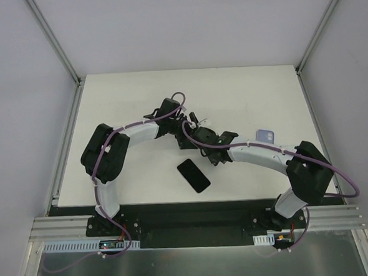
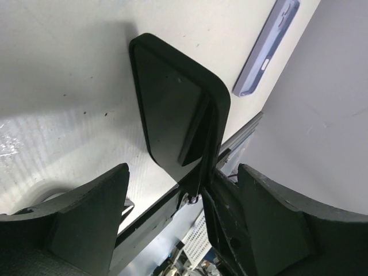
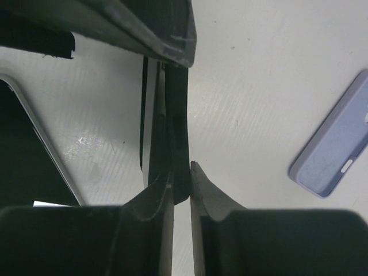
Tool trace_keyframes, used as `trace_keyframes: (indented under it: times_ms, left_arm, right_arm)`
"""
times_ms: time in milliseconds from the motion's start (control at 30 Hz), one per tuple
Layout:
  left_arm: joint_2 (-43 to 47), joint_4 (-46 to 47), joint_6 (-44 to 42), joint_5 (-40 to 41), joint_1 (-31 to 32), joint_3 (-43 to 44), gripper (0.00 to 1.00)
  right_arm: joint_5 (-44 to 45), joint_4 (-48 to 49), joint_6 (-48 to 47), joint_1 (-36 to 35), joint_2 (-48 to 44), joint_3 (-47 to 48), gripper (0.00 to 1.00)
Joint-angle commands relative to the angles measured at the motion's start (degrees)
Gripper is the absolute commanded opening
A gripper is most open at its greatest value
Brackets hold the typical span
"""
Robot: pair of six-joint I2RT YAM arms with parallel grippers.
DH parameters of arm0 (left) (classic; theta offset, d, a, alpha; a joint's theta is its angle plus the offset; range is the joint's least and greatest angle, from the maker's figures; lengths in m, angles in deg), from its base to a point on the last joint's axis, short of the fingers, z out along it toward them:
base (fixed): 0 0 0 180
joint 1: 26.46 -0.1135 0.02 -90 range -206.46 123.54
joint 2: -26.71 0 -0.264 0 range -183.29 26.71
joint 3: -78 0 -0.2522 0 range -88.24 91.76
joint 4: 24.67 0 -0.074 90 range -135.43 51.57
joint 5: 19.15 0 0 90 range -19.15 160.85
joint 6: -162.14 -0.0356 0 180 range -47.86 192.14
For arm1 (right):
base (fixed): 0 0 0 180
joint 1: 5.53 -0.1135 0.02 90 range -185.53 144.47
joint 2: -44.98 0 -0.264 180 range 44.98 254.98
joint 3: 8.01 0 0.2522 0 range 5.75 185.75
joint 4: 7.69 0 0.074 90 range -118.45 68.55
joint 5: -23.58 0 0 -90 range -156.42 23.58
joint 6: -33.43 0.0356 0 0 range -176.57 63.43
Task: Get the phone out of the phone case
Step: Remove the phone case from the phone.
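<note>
On the white table (image 1: 126,104), in front of the arm bases, you see the black phone (image 1: 194,175) lying flat and alone, outside of its cover. Over the middle of the table both arms meet. Your right gripper (image 3: 183,175) is clenched on one thin edge of the black phone case (image 2: 172,109) and holds it tilted, its hollow side toward the left wrist camera. I cannot tell whether its far end touches the table. Your left gripper (image 2: 181,190) is released: its fingers (image 2: 92,218) stand wide apart, one at each side of the case. A lavender phone-shaped item (image 1: 266,135) lies flat at the right, well apart from the phone.
</note>
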Motion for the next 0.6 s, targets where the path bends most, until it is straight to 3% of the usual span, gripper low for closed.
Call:
trace_keyframes:
  times_ms: [0,200,567]
  left_arm:
    - [1.1,-1.5,-0.5,-0.2,-1.7,-1.1,0.75]
    - [1.4,-2.0,-2.3,-1.0,-3.2,-1.4,0.75]
    - [1.2,-2.3,-3.2,-2.1,-3.2,-1.6,0.74]
  right_arm:
    - [3.7,5.0,1.6,-1.1,1.5,-0.3,0.22]
    - [5.4,7.3,3.3,-1.2,2.3,-0.9,0.25]
    - [3.7,11.7,4.4,0.2,8.5,0.1,0.18]
